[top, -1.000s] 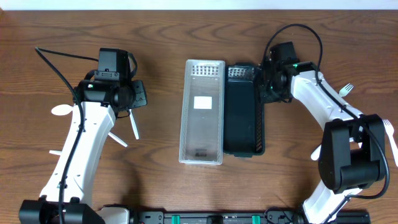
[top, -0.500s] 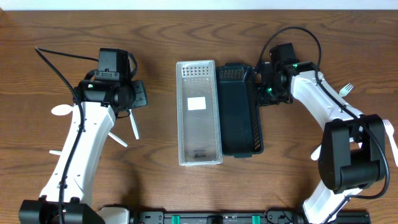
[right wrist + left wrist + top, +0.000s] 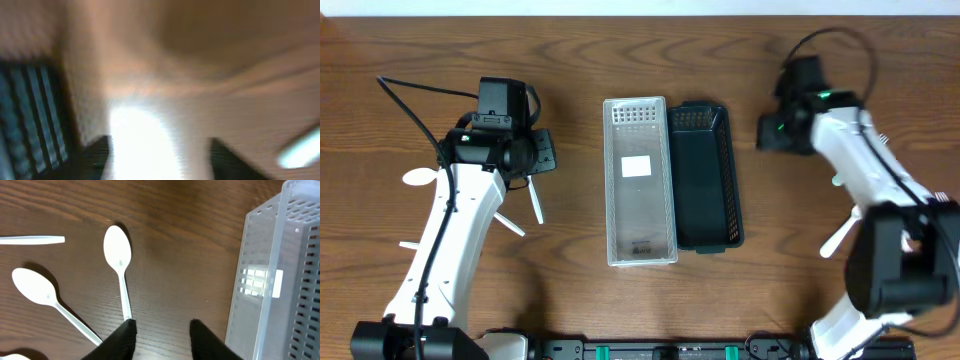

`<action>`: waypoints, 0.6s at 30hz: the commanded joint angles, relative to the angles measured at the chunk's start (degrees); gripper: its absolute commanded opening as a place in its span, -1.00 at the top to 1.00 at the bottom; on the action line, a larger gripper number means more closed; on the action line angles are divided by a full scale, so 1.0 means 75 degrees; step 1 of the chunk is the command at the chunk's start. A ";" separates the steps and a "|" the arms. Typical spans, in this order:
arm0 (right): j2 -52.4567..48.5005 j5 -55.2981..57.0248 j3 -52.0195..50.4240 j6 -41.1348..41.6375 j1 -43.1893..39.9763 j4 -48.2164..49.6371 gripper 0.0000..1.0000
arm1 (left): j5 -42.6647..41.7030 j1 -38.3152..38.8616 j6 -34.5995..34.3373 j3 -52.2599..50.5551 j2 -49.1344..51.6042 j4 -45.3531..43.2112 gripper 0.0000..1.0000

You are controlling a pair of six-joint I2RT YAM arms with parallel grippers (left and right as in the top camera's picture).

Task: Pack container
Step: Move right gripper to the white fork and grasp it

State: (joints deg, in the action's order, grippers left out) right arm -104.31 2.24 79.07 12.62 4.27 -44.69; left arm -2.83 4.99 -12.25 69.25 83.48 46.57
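Clear bin (image 3: 640, 180) touching black basket (image 3: 705, 190) mid-frame. Left claw (image 3: 160, 332) wide, empty, beside spoon (image 3: 119, 265). Right claw (image 3: 160, 155) wide, empty, right of basket.

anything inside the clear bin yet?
No cutlery visible in the clear bin: only a white label and a small dark mark show. Whether those sit inside or underneath, can't tell.

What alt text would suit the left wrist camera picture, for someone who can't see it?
A white plastic spoon and a second spoon lie on a brown wooden table. A clear slotted basket fills the right edge; the left tool shows at the bottom, its two dark fingers apart and holding nothing.
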 commanded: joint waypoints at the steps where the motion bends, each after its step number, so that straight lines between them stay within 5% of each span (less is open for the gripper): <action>1: 0.0997 0.0656 0.0539 0.0431 -0.0600 0.0239 -0.43 | 0.0064 0.0017 -0.0038 0.0154 0.0012 0.0047 0.17; 5: 0.1250 0.1259 0.0560 0.2632 -0.1475 -0.0577 -0.25 | 0.0064 0.0017 -0.0038 0.0154 0.0012 0.0102 0.15; 8: 0.1137 0.1309 0.0423 0.4902 -0.2116 -0.2116 -0.47 | 0.0064 0.0017 -0.0038 0.0154 0.0012 0.0169 0.14; 11: 0.1037 0.1011 -0.0073 0.4969 -0.2521 -0.2436 -0.64 | 0.0064 0.0017 -0.0038 0.0154 0.0012 0.0184 0.14; 18: 0.1017 0.0705 -0.1617 0.3920 -0.2935 -0.1524 -0.68 | 0.0064 0.0017 -0.0038 0.0154 0.0012 0.0178 0.12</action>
State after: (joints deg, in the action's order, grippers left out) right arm -96.71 8.75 69.47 43.35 -16.93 -57.23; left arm -2.79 4.99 -12.25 69.25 83.48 47.68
